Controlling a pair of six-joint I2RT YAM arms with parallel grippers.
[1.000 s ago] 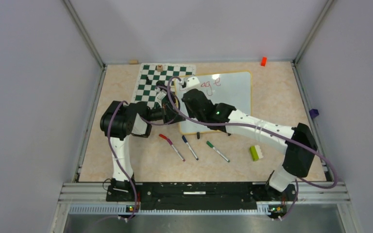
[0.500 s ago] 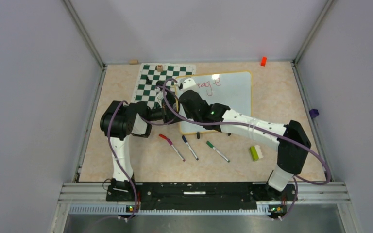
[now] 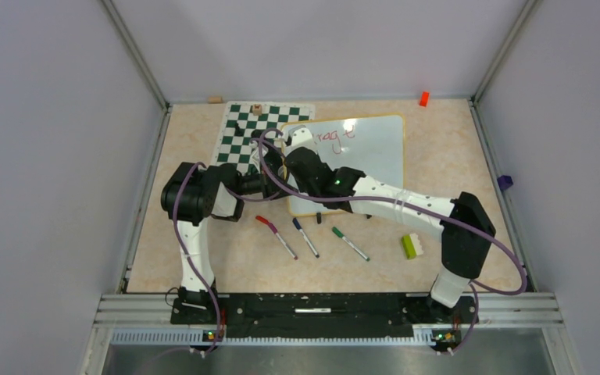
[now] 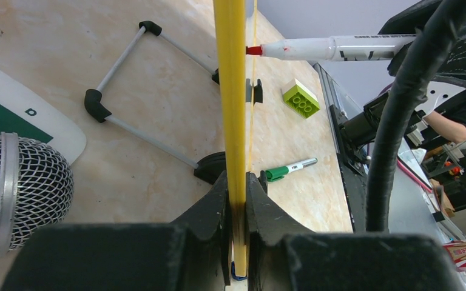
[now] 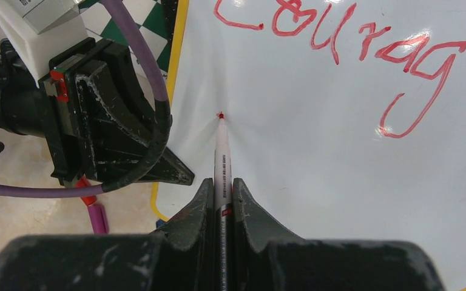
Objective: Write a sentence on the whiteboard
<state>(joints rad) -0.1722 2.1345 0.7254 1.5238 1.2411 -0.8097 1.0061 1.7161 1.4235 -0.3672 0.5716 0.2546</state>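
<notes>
My right pincer (image 5: 221, 189), arm outstretched, clamps a marker (image 5: 221, 154) touching the whiteboard (image 5: 327, 182); my left pincer (image 4: 236, 188) pinches its rim.

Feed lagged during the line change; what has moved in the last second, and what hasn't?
The right gripper, clamped on the red marker, shifted slightly over the whiteboard, uncovering more of the sentence. Unchanged: left gripper pinching the board's rim; three loose pens and green brick.
</notes>
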